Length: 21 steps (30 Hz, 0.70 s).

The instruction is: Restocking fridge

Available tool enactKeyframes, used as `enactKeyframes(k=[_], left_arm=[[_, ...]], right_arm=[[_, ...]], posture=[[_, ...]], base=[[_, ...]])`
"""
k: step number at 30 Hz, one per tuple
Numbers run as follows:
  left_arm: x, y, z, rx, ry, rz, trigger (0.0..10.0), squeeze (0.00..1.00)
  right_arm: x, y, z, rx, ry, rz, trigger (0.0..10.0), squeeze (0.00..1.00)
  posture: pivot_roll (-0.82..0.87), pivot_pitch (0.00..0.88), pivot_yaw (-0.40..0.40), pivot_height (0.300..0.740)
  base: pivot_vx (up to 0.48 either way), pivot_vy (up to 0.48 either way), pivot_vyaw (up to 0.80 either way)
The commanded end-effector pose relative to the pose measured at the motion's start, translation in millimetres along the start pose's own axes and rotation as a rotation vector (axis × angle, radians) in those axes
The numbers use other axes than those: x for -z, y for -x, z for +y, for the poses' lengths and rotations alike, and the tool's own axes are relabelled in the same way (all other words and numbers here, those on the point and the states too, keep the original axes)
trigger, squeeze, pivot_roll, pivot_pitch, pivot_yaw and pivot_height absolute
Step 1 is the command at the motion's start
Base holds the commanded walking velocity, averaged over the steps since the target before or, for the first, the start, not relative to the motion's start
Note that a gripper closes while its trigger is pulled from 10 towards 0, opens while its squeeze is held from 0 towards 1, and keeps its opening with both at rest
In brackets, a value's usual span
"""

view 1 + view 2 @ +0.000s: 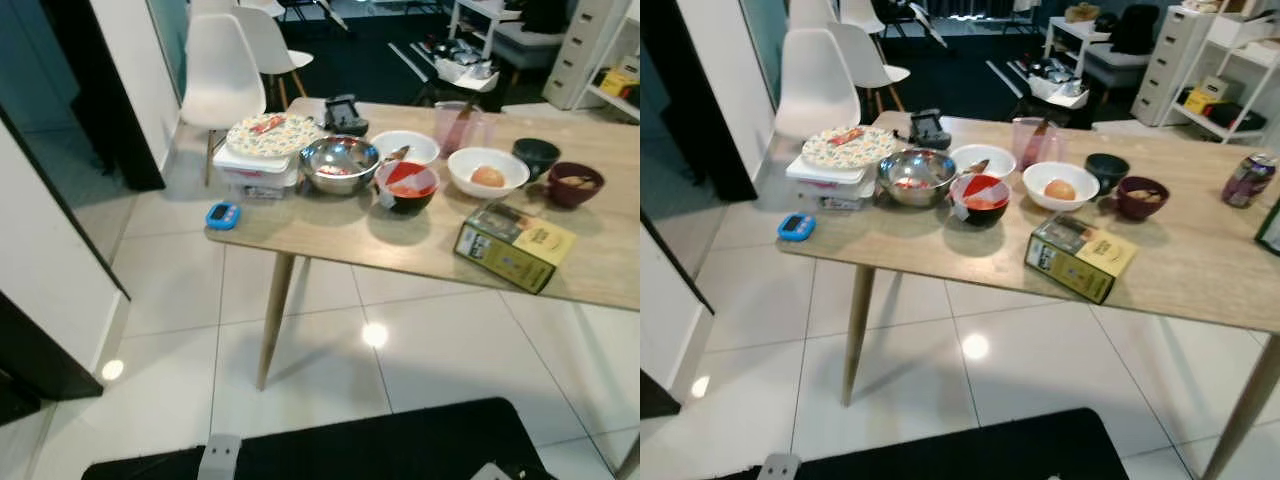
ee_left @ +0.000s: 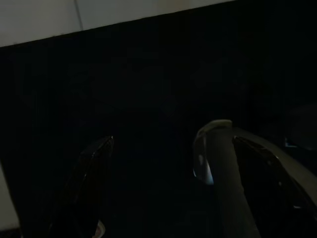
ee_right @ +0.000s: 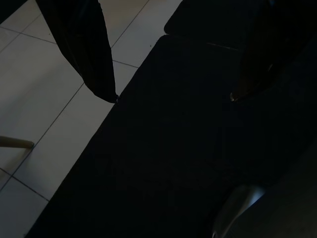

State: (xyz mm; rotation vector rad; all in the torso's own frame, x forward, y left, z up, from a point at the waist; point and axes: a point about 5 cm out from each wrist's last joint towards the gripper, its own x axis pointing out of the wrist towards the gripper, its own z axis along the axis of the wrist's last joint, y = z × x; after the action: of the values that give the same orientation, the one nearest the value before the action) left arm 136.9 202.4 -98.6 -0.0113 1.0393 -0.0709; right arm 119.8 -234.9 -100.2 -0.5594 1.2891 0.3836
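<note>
Right pincer point(image 3: 173, 96) spread above tiled floor point(image 3: 44, 94), left pincer point(image 2: 168, 148) spread

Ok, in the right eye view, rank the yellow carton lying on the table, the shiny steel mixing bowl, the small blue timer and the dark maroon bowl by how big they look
1. Yellow carton, though it lies nearest the camera.
2. Steel mixing bowl.
3. Dark maroon bowl.
4. Small blue timer.

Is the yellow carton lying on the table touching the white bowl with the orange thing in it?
Apart: the right eye view shows bare tabletop between yellow carton and white bowl.
</note>
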Motion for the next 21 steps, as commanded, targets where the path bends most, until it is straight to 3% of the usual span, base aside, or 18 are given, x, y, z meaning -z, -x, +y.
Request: enactKeyframes(k=[1, 3, 4, 11, 14, 15, 19, 21], left_arm=[[-7, -2.5, -7.2, 0.034, -0.043, -0.017, 10.0, 0.00], [-13, -3.9, -9.6, 0.047, -0.048, -0.041, 10.0, 0.00], [-26, -6.2, -15.1, 0.077, -0.054, -0.088, 10.0, 0.00], [-63, -9.4, -39.6, 0.234, -0.084, -0.240, 10.0, 0.00], [-95, -6.8, -52.2, 0.319, -0.128, -0.385, 10.0, 0.00], [-95, -6.8, -52.2, 0.319, -0.128, -0.385, 10.0, 0.00], [-159, 11.9, -74.6, 0.536, -0.198, -0.688, 10.0, 0.00], [-180, 23.9, -83.4, 0.639, -0.233, -0.795, 10.0, 0.00]], right_arm=[[4, -0.1, 2.5, -0.007, 0.002, 0.012, 10.0, 0.00], [4, -0.2, 3.2, -0.008, 0.001, 0.013, 10.0, 0.00], [5, -0.4, 4.4, -0.011, 0.001, 0.014, 10.0, 0.00], [6, -0.5, 5.9, -0.014, -0.001, 0.018, 10.0, 0.00], [6, -0.6, 6.1, -0.014, -0.003, 0.017, 10.0, 0.00], [6, -0.6, 6.1, -0.014, -0.003, 0.017, 10.0, 0.00], [7, -0.4, 5.5, -0.015, 0.000, 0.018, 10.0, 0.00], [7, -0.3, 5.2, -0.015, 0.002, 0.020, 10.0, 0.00]], posture=[[-0.03, 0.000, -0.023, 0.740], [-0.03, 0.000, -0.022, 0.740], [-0.03, 0.000, -0.022, 0.740], [-0.02, 0.000, -0.019, 0.740], [-0.02, 0.000, -0.019, 0.740], [-0.02, 0.000, -0.019, 0.740], [-0.02, 0.000, -0.028, 0.740], [-0.02, 0.000, -0.030, 0.740]], base=[[0.000, -0.465, 0.00], [0.000, -0.465, 0.00], [0.000, -0.382, 0.00], [0.000, 0.000, 0.00], [0.000, 0.000, 0.00], [0.000, 0.000, 0.00], [0.000, 0.000, 0.00], [0.000, 0.000, 0.00]])
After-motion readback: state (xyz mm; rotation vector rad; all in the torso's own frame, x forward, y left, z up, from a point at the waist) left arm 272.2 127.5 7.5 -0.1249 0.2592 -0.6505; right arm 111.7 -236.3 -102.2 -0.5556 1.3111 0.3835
